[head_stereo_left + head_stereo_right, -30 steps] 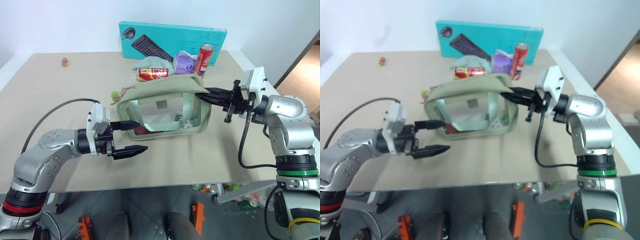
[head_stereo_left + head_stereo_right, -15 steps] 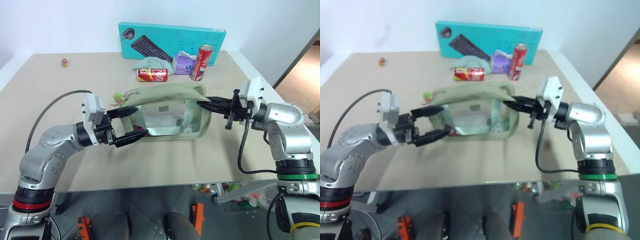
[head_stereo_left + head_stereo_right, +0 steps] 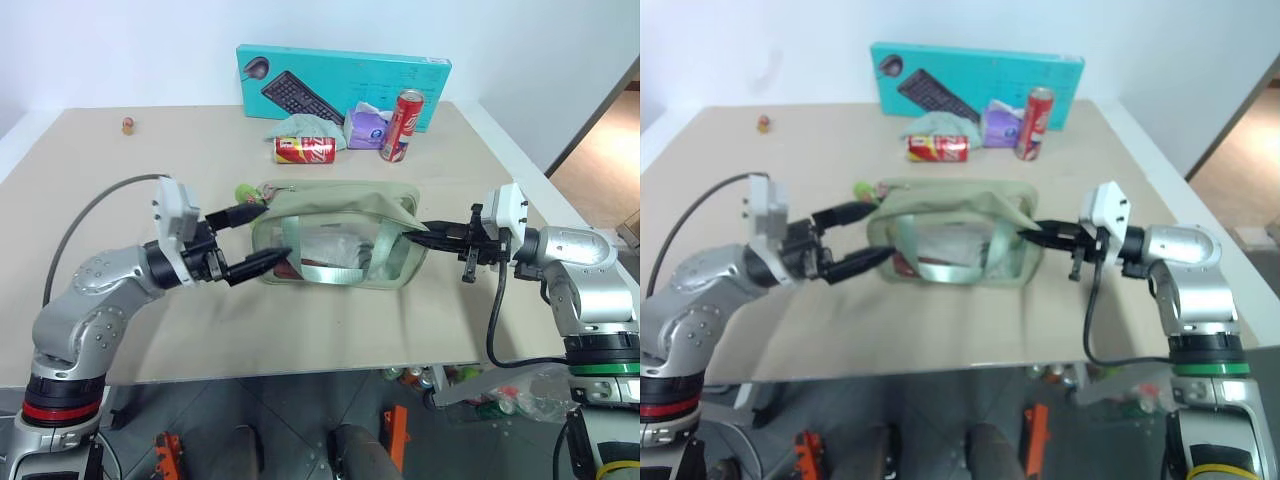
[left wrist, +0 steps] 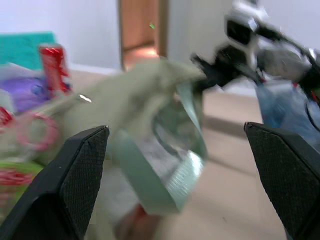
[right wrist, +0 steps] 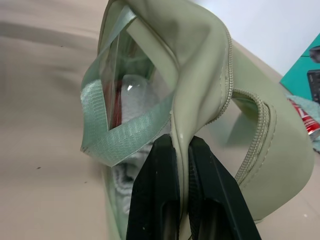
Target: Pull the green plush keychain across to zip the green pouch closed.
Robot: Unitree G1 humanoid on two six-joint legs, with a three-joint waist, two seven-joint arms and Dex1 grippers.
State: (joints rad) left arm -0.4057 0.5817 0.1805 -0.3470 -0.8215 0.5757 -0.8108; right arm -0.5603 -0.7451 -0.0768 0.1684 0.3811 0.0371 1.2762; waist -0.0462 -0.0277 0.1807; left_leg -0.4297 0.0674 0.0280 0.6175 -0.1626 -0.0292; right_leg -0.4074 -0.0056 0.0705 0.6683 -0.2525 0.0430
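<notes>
Left eye view gives us the green pouch [image 3: 340, 235] lying on the tan table [image 3: 120, 190], near its middle, with a clear window panel and pale straps facing us. We see the right gripper [image 3: 418, 236] at the pouch's right end, its two black fingers pressed together on a fold of the sage fabric; the right wrist view shows this pinch closely, the cloth squeezed between the fingers [image 5: 162, 200] just beside the zip teeth. Our left gripper [image 3: 262, 236] sits at the pouch's left end with its jaws spread wide, one finger high near the top edge, the other low against the front panel. The green plush keychain [image 3: 247, 193] lies at the pouch's top left corner, just beside the upper left finger; we cannot tell whether they touch. Behind the pouch we see a lying red can [image 3: 306, 149], a pale mint cloth [image 3: 305, 125], a purple packet [image 3: 368, 128], an upright red can [image 3: 404, 122] and a teal keyboard box [image 3: 345, 82].
</notes>
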